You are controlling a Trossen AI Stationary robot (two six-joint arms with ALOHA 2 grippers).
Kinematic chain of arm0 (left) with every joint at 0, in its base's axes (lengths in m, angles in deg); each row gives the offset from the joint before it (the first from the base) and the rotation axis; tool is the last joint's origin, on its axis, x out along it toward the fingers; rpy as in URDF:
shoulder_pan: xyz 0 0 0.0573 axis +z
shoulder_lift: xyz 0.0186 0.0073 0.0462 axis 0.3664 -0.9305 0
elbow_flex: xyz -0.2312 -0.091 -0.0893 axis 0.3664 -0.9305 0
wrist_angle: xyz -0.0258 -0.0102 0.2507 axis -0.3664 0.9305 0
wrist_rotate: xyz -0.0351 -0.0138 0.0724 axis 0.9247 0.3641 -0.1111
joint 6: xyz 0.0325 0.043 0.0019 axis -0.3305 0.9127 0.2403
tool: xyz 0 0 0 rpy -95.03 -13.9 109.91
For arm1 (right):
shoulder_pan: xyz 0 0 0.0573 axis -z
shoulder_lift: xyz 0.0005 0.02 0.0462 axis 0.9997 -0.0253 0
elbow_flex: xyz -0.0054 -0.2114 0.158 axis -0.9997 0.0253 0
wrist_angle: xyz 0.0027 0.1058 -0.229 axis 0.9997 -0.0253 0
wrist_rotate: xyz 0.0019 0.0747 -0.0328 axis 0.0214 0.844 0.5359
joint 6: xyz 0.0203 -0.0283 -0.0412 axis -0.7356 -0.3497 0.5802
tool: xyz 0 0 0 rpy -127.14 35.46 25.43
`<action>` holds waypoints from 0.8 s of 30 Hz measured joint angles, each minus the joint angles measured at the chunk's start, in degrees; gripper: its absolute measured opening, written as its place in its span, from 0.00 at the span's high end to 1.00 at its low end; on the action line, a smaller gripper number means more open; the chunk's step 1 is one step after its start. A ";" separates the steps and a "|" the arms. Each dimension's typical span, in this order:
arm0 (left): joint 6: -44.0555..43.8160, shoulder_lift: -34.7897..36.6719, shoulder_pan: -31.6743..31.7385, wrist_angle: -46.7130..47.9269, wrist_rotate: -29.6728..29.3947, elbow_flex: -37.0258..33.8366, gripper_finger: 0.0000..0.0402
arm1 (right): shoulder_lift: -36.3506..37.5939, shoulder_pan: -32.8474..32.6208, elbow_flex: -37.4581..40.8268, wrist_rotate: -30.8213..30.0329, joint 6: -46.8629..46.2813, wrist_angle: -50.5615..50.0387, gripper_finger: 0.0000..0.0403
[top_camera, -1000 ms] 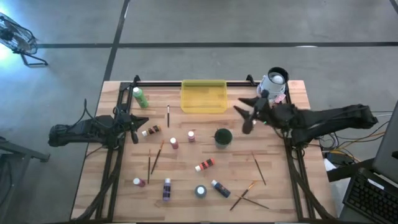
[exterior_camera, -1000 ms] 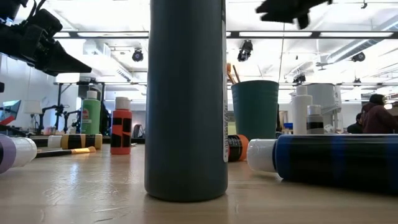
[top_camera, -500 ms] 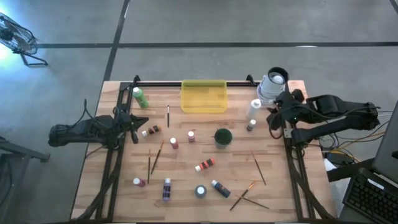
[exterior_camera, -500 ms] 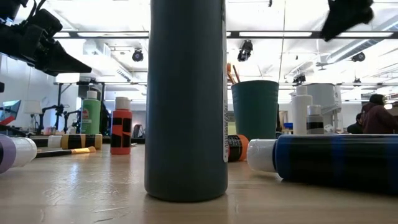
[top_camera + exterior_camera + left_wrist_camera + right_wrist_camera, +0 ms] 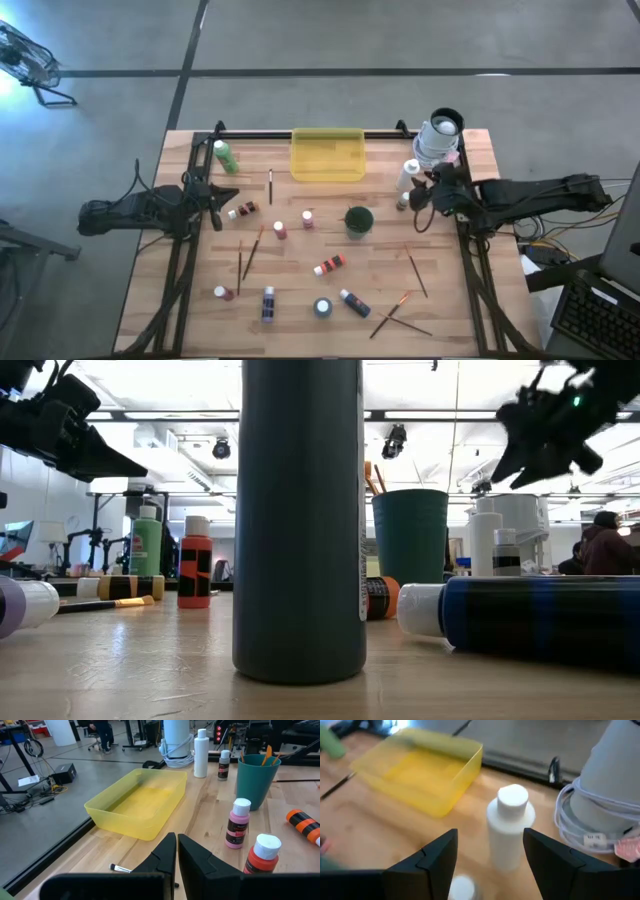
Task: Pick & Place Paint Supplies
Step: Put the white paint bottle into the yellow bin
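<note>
The right claw (image 5: 490,870) hangs spread wide in the air, facing the upright white bottle (image 5: 510,827) that stands near the surface's (image 5: 300,300) far right corner, just beside a smaller bottle (image 5: 402,203). To take it well, I would centre the fingers on the body below the cap, descend squarely and close without knocking its neighbour, then carry it to the yellow tray (image 5: 327,155). The left claw (image 5: 176,857) waits pressed together at the left edge.

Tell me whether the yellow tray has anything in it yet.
Empty. In both the high view and the left wrist view, the yellow tray shows only its bare bottom; no bottle or brush lies inside.
</note>
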 joint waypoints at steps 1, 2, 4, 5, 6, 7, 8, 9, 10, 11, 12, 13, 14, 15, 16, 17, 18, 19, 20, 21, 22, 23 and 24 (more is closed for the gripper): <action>0.02 -0.01 0.00 0.02 -0.02 0.00 0.94 | 0.00 0.00 1.96 -1.32 0.31 2.79 0.43; 0.00 -0.02 0.01 0.00 0.00 0.01 0.94 | 0.00 -0.02 3.78 -2.47 0.96 5.91 0.43; 0.01 0.01 0.02 0.00 0.00 0.00 0.94 | 0.29 -0.26 6.91 -4.46 3.16 10.99 0.41; 0.01 0.01 0.00 0.00 0.00 0.00 0.94 | 0.42 -0.33 8.21 -5.42 4.82 13.15 0.40; 0.02 -0.01 0.01 0.02 0.00 0.00 0.94 | 0.57 -0.45 9.49 -6.79 7.02 15.80 0.39; 0.02 0.01 -0.01 0.01 0.00 0.00 0.94 | 0.85 -0.70 10.80 -7.99 9.05 18.04 0.38; 0.01 0.01 0.00 0.00 -0.02 0.00 0.94 | 1.16 -0.98 12.15 -9.09 11.11 19.82 0.37; 0.02 0.00 0.02 0.00 -0.01 0.00 0.94 | 1.50 -1.23 13.44 -9.90 12.76 22.07 0.36; 0.02 -0.02 0.00 0.02 0.00 0.00 0.94 | 1.94 -1.47 14.47 -10.28 13.74 24.29 0.35; 0.01 0.01 -0.01 0.02 -0.01 0.00 0.94 | 2.60 -1.69 15.52 -10.32 14.37 26.17 0.34; 0.00 -0.02 0.00 0.00 -0.02 0.00 0.94 | 3.23 -1.91 16.49 -10.51 14.57 27.63 0.33; -0.01 0.01 0.02 0.02 0.00 0.00 0.94 | 3.83 -2.03 17.33 -10.51 14.65 29.18 0.32; 0.02 -0.02 -0.01 0.02 0.00 0.00 0.94 | 4.44 -2.20 18.11 -10.53 14.83 30.55 0.31; 0.02 -0.02 -0.01 0.00 -0.02 0.00 0.94 | 4.94 -2.20 18.78 -10.51 15.27 31.84 0.31; 0.01 0.00 0.01 0.01 0.00 0.00 0.94 | 5.38 -2.19 19.22 -10.57 16.09 33.08 0.30; 0.01 -0.01 -0.01 0.02 0.00 0.00 0.94 | 5.70 -2.19 19.59 -10.72 16.98 34.13 0.30; 0.01 -0.02 -0.01 0.00 -0.01 0.01 0.94 | 5.86 -2.17 19.97 -11.13 18.10 34.74 0.29; 0.01 -0.01 -0.01 0.01 0.00 0.00 0.94 | 5.95 -2.18 20.20 -11.78 19.15 35.01 0.29; 0.02 0.01 -0.01 0.02 0.00 0.00 0.94 | 5.96 -2.16 20.31 -12.30 19.70 35.23 0.29; 0.02 0.01 -0.01 0.00 0.00 0.00 0.94 | 5.99 -2.16 20.53 -12.79 20.03 35.46 0.29; 0.02 0.01 -0.01 0.00 0.00 0.00 0.94 | 5.99 -2.16 20.78 -13.38 20.23 35.61 0.29; 0.01 -0.02 -0.01 0.02 0.00 0.00 0.94 | 5.96 -2.16 20.96 -13.51 20.27 35.61 0.30; 0.02 0.00 -0.01 0.01 0.00 0.01 0.94 | 5.93 -2.15 21.13 -13.51 20.30 35.60 0.30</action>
